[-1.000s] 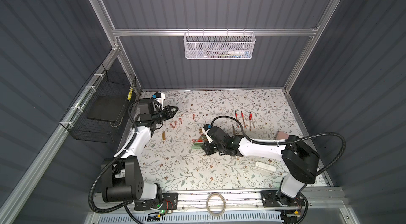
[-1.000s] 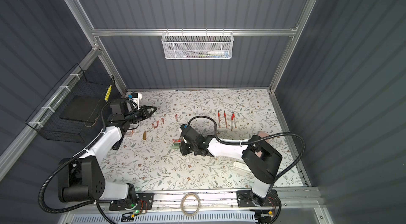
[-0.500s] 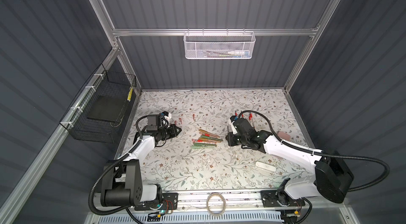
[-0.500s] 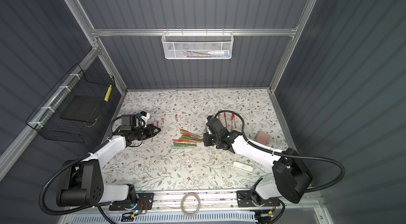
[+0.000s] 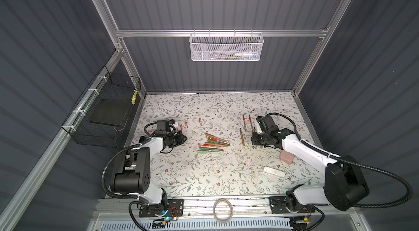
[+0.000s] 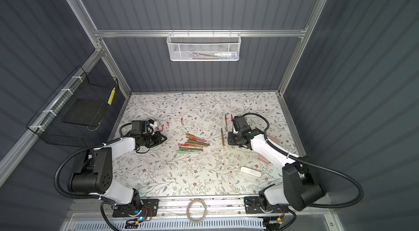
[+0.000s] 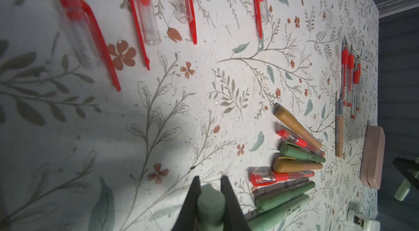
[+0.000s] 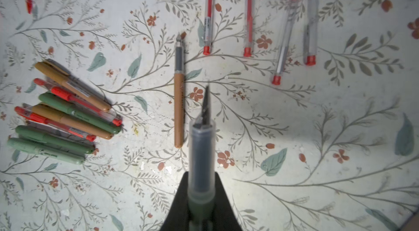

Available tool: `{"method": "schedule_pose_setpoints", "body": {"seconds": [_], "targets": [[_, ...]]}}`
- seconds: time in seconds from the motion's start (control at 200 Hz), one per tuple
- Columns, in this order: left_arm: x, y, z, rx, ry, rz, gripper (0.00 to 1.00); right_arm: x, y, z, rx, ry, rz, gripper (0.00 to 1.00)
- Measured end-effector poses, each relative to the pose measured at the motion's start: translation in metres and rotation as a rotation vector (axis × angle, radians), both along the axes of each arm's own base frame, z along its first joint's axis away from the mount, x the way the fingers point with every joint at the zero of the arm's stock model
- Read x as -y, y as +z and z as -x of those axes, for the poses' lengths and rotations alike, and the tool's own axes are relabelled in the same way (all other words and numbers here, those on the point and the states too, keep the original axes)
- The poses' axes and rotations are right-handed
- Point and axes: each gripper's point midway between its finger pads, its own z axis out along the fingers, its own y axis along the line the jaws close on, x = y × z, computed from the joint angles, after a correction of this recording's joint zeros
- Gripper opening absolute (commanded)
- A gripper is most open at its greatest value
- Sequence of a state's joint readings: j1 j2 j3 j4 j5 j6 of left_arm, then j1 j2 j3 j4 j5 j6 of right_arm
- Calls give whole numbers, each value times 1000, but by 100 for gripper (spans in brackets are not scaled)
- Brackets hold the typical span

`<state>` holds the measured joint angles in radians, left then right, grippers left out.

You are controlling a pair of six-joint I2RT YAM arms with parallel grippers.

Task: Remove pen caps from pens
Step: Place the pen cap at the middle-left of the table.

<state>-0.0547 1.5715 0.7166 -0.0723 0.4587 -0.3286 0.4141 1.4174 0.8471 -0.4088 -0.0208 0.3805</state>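
Floral tabletop (image 5: 204,173): pens (image 5: 213,144) are heaped at its middle. A pale-green cap (image 7: 210,202) is clamped by the left gripper (image 7: 210,178), an uncapped green pen (image 8: 201,146) by the right gripper (image 8: 201,174).

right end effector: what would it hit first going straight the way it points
Probably bare tablecloth beside the brown pen, touched by the green pen it holds; depth is unclear.

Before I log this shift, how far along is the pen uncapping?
Done: four red caps lie loose; uncapped red pens and a brown pen lie apart. In hand: left claw grips a green cap, right claw a bare-nibbed green pen. Left: the middle pile, all capped.
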Motion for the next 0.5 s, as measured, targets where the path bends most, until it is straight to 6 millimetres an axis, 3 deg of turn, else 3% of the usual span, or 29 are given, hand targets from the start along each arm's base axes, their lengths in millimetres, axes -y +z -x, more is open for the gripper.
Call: {"method": "schedule_pose_setpoints", "body": {"seconds": [0.285,0.365,0.5], "targets": [[4,-17,6,-43,-11,-28,0,8,-52,2,-155,-14,68,0],[6,-17,5,-40,-17,-28,0,10,-59,2,-175,-19,76,0],[8,-17,5,-36,-21,-29,10,9,-59,-6,-170,-24,77,0]]}}
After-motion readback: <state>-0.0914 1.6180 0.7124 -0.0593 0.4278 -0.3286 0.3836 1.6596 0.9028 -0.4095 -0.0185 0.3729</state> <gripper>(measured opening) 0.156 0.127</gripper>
